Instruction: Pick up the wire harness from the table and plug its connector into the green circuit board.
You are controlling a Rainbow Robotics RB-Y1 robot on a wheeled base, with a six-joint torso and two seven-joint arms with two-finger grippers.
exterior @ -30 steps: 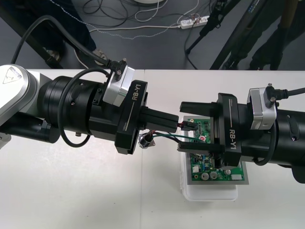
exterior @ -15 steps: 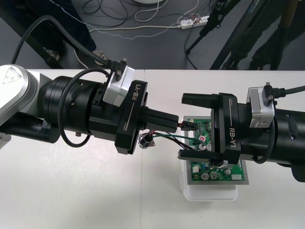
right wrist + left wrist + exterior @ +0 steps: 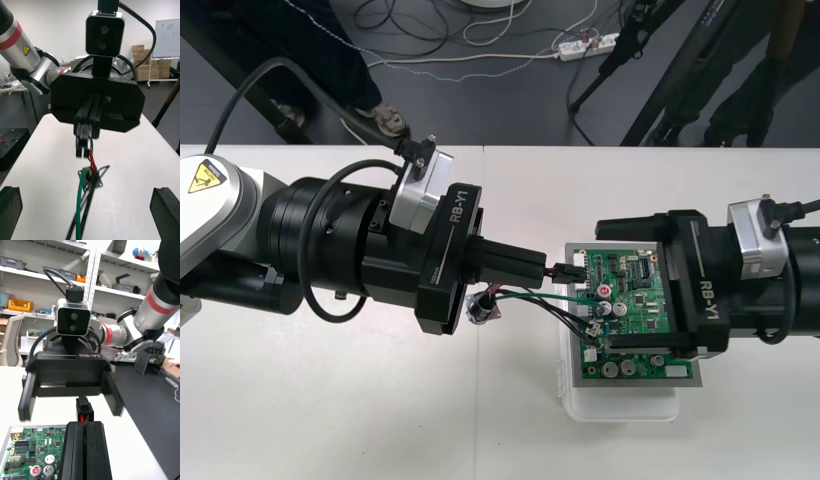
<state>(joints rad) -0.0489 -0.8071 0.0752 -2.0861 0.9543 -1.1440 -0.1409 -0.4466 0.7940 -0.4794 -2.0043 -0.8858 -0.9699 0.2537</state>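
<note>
Evidently the left pincer is clamped shut on the wire harness's small black plug, holding it level high above the green circuit board's left edge, I judge to line it up with a header. The right pincer gapes wide, both fingers high above the board, gripping nothing, backing away to the right. Thin red, black and green wires trail back to a round flanged socket near the counter's middle.

Right gripper is covering the board's right side. Left fingers are hiding part of the plug, but I'm seeing it's not in the board.
</note>
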